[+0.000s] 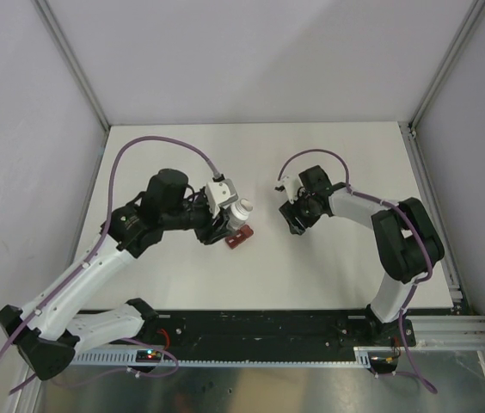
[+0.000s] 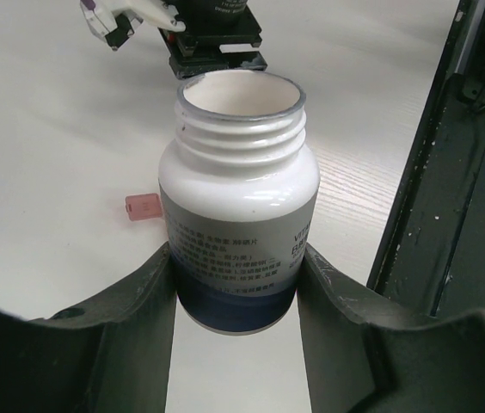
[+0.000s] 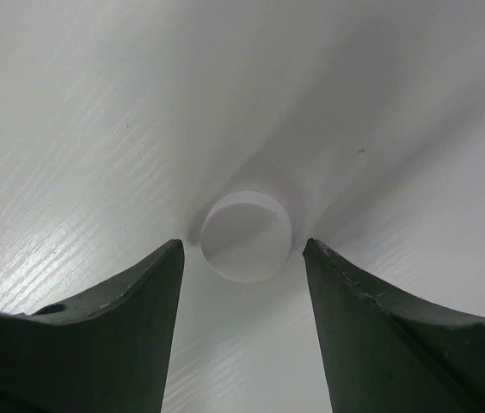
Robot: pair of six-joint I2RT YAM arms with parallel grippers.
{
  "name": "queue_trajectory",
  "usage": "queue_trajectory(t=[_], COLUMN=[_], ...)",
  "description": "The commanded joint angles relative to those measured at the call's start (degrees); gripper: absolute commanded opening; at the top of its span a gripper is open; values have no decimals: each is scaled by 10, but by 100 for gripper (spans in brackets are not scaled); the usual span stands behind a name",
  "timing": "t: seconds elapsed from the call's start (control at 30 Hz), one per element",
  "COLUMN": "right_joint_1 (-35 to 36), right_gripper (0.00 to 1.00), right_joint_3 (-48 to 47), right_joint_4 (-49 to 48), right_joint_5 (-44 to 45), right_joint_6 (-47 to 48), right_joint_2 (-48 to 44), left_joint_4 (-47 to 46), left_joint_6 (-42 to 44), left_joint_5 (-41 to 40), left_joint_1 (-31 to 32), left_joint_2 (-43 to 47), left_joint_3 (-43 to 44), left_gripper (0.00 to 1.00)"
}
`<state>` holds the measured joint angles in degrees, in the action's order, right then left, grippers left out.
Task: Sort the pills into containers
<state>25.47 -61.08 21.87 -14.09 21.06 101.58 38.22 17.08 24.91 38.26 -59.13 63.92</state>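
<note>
My left gripper [image 2: 238,262] clamps the uncapped white plastic bottle [image 2: 241,172]; I'd tip it slowly over the dark red pill box [image 1: 239,239], possibly lidded.

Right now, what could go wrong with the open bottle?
The bottle is open, and the left gripper holds it near the small pill box. Tipping too fast might scatter its contents over the table. The loose cap at the open right gripper might get knocked away.

The bottle [image 1: 241,211] blocks the box's [image 1: 238,239] far side; on its right, open table [image 1: 268,258] reaches the right gripper [image 1: 295,225].
</note>
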Motion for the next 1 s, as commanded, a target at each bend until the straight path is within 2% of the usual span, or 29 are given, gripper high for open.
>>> queue_trajectory(t=[0.0,0.23,0.37,0.5,0.77,0.97], right_joint_1=[10,37,58,74,82,86], right_gripper=[65,68,69,70,72,74], right_joint_3=[-13,-53,-100,-161,-321,-384], right_joint_4=[-2,18,35,59,131,153], right_joint_5=[6,-26,-55,-101,-189,-218], right_joint_6=[-1,11,23,40,39,36], right_joint_2=[-40,-77,-67,-27,114,186], left_joint_4=[-14,-14,-13,-10,-4,2], left_joint_6=[15,17,20,25,24,25], left_joint_5=[-10,-21,-15,2,33,38], left_joint_1=[-11,-29,-46,-63,-86,-92], left_joint_2=[16,26,38,46,41,39], left_joint_3=[-7,-26,-43,-52,-44,-37], left_gripper=[0,0,0,0,0,0])
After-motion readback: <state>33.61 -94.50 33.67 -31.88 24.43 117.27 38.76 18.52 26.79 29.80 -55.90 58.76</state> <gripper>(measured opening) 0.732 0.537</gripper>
